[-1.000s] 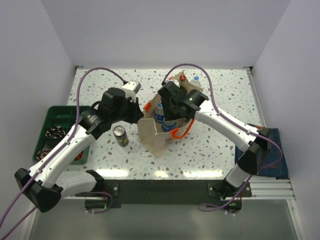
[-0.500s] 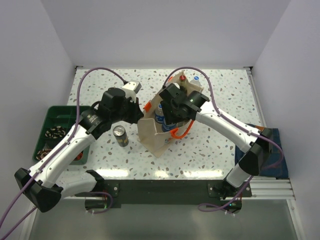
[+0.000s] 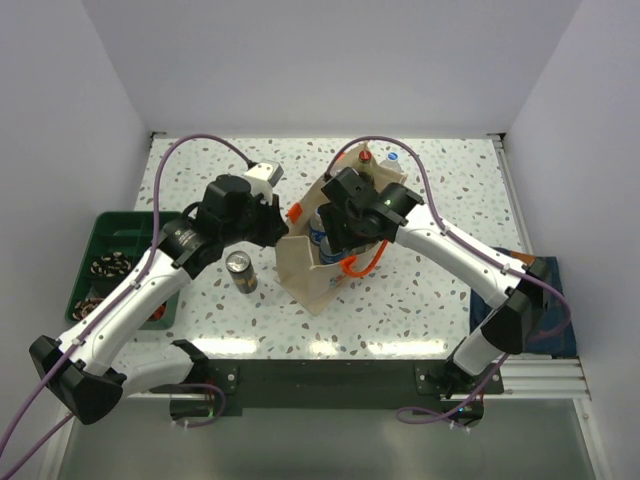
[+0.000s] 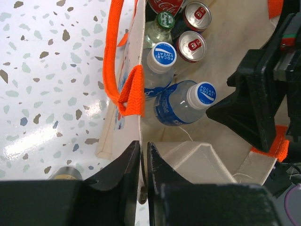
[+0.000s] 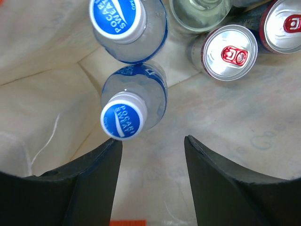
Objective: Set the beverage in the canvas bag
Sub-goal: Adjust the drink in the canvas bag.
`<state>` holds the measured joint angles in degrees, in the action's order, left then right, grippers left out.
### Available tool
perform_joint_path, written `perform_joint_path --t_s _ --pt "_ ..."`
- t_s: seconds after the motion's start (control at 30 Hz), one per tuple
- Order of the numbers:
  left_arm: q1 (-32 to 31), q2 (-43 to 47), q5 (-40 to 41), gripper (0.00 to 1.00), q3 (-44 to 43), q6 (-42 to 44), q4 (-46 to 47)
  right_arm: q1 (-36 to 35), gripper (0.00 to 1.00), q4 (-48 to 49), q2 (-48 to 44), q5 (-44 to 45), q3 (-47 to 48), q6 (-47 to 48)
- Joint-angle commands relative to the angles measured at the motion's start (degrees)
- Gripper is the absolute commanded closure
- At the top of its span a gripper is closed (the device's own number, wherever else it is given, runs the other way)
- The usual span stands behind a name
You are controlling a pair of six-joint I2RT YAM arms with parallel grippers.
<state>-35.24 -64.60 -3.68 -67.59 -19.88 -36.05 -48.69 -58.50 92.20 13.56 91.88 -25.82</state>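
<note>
Blue POCARI SWEAT bottle (image 5: 134, 101) in the canvas bag (image 3: 305, 272) by a silver can (image 5: 229, 52), right gripper (image 5: 151, 141) spread above, left gripper (image 4: 143, 150) pinching the rim

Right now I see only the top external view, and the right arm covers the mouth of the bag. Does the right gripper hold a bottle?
Observer: No. In the right wrist view the right gripper is open with nothing between its fingers. A blue-capped bottle leans just beyond them, inside the canvas bag.
Operator: And what does the left gripper do?
Observer: The left wrist view shows the left gripper shut on the top edge of the bag's wall.
Operator: What else is inside?
Observer: A second blue-capped bottle, a green-capped bottle and two silver cans, all standing upright.
</note>
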Motion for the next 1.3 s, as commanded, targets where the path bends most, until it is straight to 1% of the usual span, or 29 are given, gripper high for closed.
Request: perform_joint_path --t_s 0.0,0.13,0.37,0.6,0.7,0.83,0.93,0.97,1.03,1.2,1.27 --pt "0.26 0.61 -0.8 0.82 -1.05 1.25 2.74 0.26 0.4 1.9 -3.78 -0.99 1.37 1.13" --pt "0.26 0.61 -0.8 0.77 -1.05 1.33 2.74 0.17 0.4 2.34 -4.05 -0.56 1.64 0.95" --pt "0.26 0.79 -0.89 0.74 -1.05 1.42 2.65 0.26 0.4 2.07 -4.4 -0.99 2.52 0.78" --pt "0.26 1.58 -0.54 0.7 -2.01 1.77 2.04 0.26 0.4 4.36 -7.65 -4.42 5.15 1.57" --pt "0.26 2.46 -0.1 0.67 -2.72 1.86 2.13 0.26 0.4 5.15 -8.79 -5.03 7.52 2.09" --pt "0.26 3.95 1.48 0.58 -3.42 1.77 1.86 0.17 0.39 4.98 -8.36 -6.35 10.77 2.88" --pt "0.26 5.0 3.51 0.51 -3.34 1.42 1.51 -0.44 0.39 4.27 -7.22 -6.88 13.84 4.81" --pt "0.26 5.36 6.03 0.5 -3.25 0.9 1.34 -0.88 0.39 4.27 -6.34 -6.8 14.55 5.34" --pt "0.26 6.24 8.33 0.44 -3.16 0.19 0.72 -2.46 0.39 3.83 -5.37 -6.27 17.0 7.0" --pt "0.35 7.47 15.71 0.37 -2.37 -1.74 -0.77 -8.6 0.38 3.04 -0.02 -2.76 22.81 10.79" --pt "0.88 7.73 18.7 0.37 -2.11 -2.79 -1.65 -10.19 0.38 1.64 1.92 -2.4 26.24 12.2"
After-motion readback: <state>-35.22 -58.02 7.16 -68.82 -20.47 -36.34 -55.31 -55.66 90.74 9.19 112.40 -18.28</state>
